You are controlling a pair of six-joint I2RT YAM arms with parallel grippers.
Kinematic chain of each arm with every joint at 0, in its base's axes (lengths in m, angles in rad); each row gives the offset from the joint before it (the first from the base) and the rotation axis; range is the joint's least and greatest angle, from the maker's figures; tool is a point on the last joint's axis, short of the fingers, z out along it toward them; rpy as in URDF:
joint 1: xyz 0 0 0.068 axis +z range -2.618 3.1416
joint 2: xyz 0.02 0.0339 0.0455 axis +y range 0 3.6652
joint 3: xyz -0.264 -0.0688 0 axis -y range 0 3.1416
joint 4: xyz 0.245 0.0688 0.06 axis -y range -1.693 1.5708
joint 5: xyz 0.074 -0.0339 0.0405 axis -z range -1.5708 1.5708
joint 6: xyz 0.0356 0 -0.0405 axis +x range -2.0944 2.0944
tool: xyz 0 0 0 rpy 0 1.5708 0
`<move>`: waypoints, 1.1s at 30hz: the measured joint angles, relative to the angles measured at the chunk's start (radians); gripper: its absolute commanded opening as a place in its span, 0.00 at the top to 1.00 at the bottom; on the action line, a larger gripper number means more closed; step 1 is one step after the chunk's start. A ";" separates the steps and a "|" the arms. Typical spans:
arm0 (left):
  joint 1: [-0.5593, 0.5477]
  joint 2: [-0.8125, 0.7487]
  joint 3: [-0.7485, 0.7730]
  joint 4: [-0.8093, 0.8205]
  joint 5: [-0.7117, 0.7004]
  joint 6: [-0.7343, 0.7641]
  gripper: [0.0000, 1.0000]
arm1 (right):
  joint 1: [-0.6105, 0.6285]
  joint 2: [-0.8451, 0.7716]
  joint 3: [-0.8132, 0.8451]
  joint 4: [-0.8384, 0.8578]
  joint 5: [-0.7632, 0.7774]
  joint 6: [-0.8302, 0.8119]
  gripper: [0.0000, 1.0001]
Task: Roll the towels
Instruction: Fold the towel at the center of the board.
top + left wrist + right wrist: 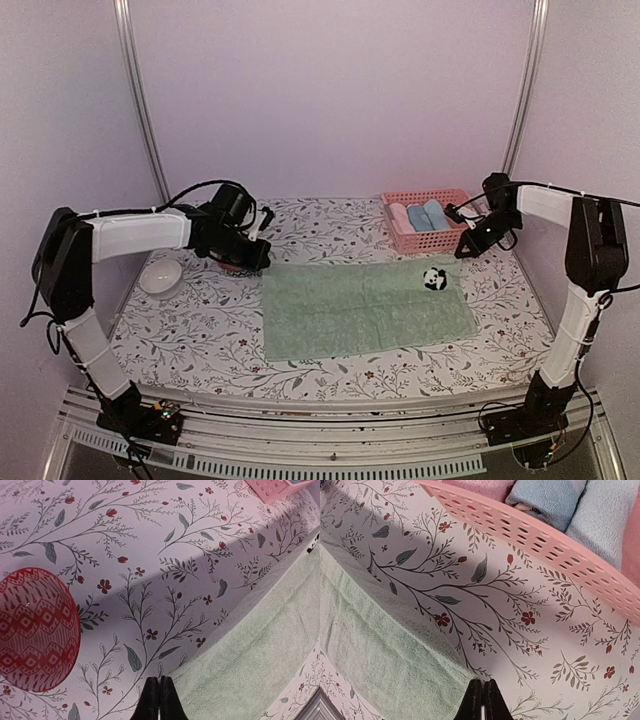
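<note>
Left pincer (159, 684) and right pincer (483, 684) — both closed, each holding a far corner of the green towel.

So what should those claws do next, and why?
Probably keep both claws shut and bring the towel's far edge toward the front to fold it. The green towel is still unrolled, but its far edge is lifted off the table, with a claw shut on each far corner.

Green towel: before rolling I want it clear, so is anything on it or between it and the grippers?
The panda on the green towel near its far right corner is just a decoration, part of the towel. Nothing visible lies between the towel and the left gripper or the right gripper.
</note>
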 measured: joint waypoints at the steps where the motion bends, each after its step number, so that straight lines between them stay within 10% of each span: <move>1: 0.000 -0.006 -0.006 -0.002 0.005 0.003 1.00 | -0.001 -0.018 -0.016 0.000 -0.003 0.000 0.98; 33: 0.001 -0.148 -0.193 -0.078 0.203 0.016 1.00 | -0.031 -0.304 -0.365 -0.045 0.000 -0.197 0.98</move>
